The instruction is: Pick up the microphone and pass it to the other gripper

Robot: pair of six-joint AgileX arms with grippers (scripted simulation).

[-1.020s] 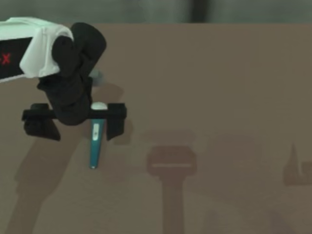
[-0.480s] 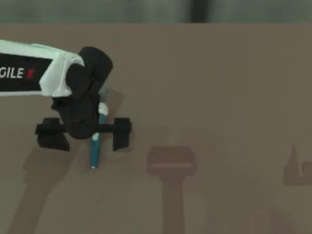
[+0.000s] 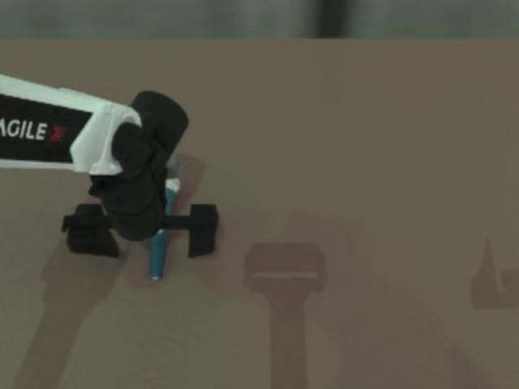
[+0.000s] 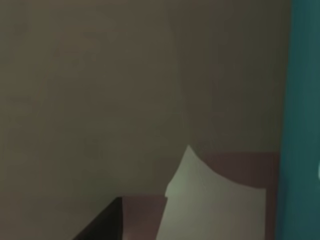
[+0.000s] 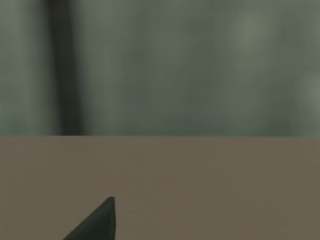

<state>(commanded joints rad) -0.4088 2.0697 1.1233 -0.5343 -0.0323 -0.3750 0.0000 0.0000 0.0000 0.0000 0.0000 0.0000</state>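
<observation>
While the left pincer (image 3: 139, 231) hangs low over the left half of the counter (image 3: 365, 146), its fingers spread wide to either side of the microphone (image 3: 160, 247), the likeliest trouble is a poor first grip. The microphone lies flat between the fingers, nearer the right-hand one, teal handle pointing toward the counter's near edge and pale head tucked under the wrist. Because it sits off-centre, a closing finger could shove the slim, tapering handle sideways or roll it before the other finger arrives, and a pinch near the narrow end might let it slide out on the lift, spoiling the handover. The left wrist view shows the teal handle close against one side. Farther right the counter is plain brown and flat, crossed by arm shadows, with a blurred grey-green wall behind its far edge. The right pincer (image 5: 95, 225) shows just one dark fingertip, so its state cannot be told.
</observation>
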